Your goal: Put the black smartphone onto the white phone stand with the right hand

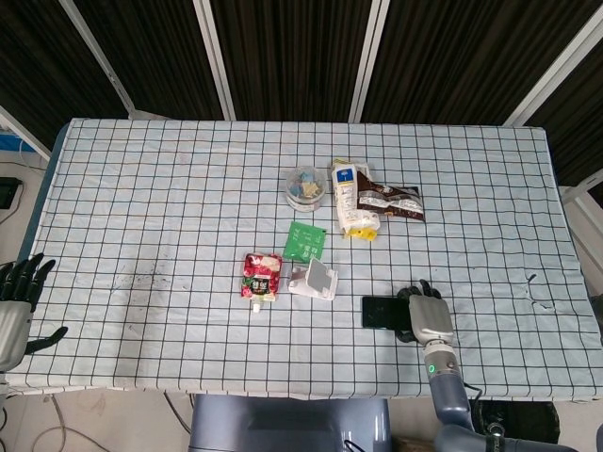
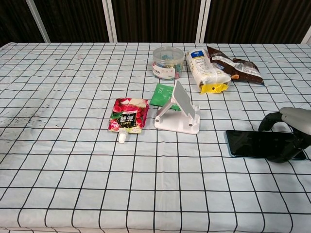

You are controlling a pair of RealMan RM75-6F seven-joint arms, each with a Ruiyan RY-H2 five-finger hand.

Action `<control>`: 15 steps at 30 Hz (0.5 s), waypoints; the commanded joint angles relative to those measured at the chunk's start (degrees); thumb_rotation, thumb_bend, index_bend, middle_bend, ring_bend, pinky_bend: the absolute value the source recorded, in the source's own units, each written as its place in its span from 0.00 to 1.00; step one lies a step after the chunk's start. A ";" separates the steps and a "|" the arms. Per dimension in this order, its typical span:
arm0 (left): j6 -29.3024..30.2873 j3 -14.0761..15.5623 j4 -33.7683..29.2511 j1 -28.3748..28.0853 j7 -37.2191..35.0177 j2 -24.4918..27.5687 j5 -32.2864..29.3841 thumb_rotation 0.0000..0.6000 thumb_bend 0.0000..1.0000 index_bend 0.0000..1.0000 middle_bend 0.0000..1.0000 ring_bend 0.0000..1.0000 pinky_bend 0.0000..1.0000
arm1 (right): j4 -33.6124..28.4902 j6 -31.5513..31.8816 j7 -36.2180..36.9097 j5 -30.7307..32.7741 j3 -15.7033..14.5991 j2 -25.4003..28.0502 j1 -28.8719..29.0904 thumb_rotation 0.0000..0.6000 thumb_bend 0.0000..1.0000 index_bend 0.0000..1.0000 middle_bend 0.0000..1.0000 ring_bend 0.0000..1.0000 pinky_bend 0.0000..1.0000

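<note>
Smartphone (image 2: 260, 143), black and face-up, is lying flat on the checked tablecloth (image 2: 73, 145) with its long axis running left to right across the table, and my right hand (image 2: 291, 133) is sitting over its right-hand end. In the chest view I am seeing the fingers (image 2: 270, 119) arching down on the far side of the phone and the thumb lying along its near edge, so the hand is straddling the short width; whether the grip is already biting or only touching I cannot tell. The white phone stand (image 2: 178, 112) is standing to the left of the phone and slightly farther back, well apart from it, its sloped plate facing right and towards me. So I am judging the carry as a lift, a leftward sweep and a tilt to match that slope. My left hand (image 1: 17, 306) is hanging off the table's left edge, fingers spread, far from everything.
</note>
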 commanded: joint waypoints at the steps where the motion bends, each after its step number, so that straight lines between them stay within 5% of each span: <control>1: -0.01 0.00 -0.03 0.00 0.00 0.01 -0.02 1.00 0.00 0.00 0.00 0.00 0.00 | 0.26 0.04 0.00 0.20 -0.01 -0.18 0.16 1.00 0.30 0.32 0.25 0.00 0.14; 15: -0.31 -0.10 -0.36 -0.03 -0.18 0.14 -0.46 1.00 0.00 0.00 0.00 0.00 0.00 | 0.77 -0.34 0.29 0.81 -1.10 -0.41 0.46 1.00 0.30 0.32 0.25 0.00 0.14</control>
